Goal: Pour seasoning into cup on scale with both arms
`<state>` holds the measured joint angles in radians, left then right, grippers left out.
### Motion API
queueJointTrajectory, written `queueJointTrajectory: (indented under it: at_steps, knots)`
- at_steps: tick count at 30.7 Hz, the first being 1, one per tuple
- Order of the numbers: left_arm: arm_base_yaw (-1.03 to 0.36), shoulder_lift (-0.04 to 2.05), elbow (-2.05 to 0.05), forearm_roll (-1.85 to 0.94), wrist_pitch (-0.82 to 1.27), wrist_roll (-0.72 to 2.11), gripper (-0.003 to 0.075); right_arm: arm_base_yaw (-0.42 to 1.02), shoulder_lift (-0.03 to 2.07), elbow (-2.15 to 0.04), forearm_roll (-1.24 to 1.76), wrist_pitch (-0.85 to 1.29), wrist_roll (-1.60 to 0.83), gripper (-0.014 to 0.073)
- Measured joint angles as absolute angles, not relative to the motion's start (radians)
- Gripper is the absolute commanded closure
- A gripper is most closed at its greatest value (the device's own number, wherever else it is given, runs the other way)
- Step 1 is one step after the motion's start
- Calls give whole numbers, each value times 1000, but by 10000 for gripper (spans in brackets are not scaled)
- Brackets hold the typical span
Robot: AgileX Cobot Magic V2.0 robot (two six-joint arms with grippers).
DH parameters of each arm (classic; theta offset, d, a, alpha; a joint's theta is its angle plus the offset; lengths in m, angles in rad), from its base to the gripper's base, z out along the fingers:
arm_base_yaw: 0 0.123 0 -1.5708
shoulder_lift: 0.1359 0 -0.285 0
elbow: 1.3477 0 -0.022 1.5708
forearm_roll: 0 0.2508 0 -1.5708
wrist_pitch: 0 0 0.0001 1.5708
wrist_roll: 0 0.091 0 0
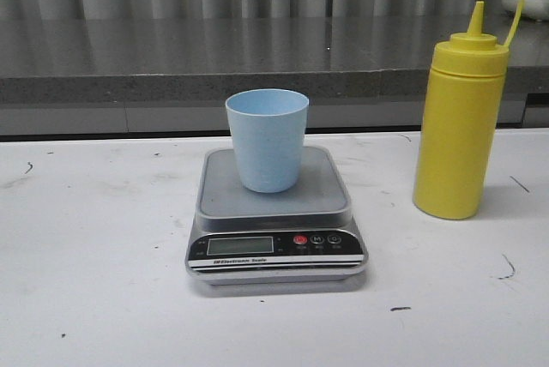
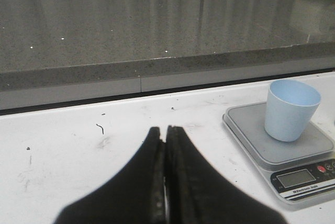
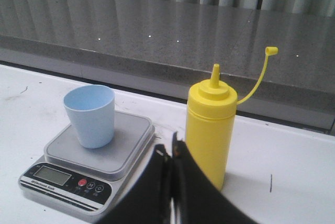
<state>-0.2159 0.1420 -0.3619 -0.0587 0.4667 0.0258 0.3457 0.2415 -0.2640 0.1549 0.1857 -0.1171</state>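
While the cup (image 1: 267,140) stands on the scale (image 1: 276,221), the seasoning (image 1: 461,123) stands beside the scale; the left gripper (image 2: 164,132) and the right gripper (image 3: 172,145) are clenched, empty.

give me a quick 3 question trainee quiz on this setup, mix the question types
1. True or false: the cup stands on the scale platform.
2. Multiple choice: in the front view, the seasoning bottle stands A) on the scale, B) on the table right of the scale, C) inside the cup.
3. Fill in: the left pincer and right pincer are both ____, holding nothing.

Key:
1. True; it sits upright on the grey platform, behind the display.
2. B; it stands apart from the scale, nozzle uncapped with the cap hanging on its strap.
3. Shut; in each wrist view the fingers meet with no gap.
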Motion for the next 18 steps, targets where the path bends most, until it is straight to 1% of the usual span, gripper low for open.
queueJointTrajectory:
  at_steps: [5,18]
  knots:
    - [-216,142,-362,-59,467,26,740,346,183,-255,155,191,-118,708]
    - [-216,142,-362,-59,467,26,740,346,181,-253,155,192,-118,708]
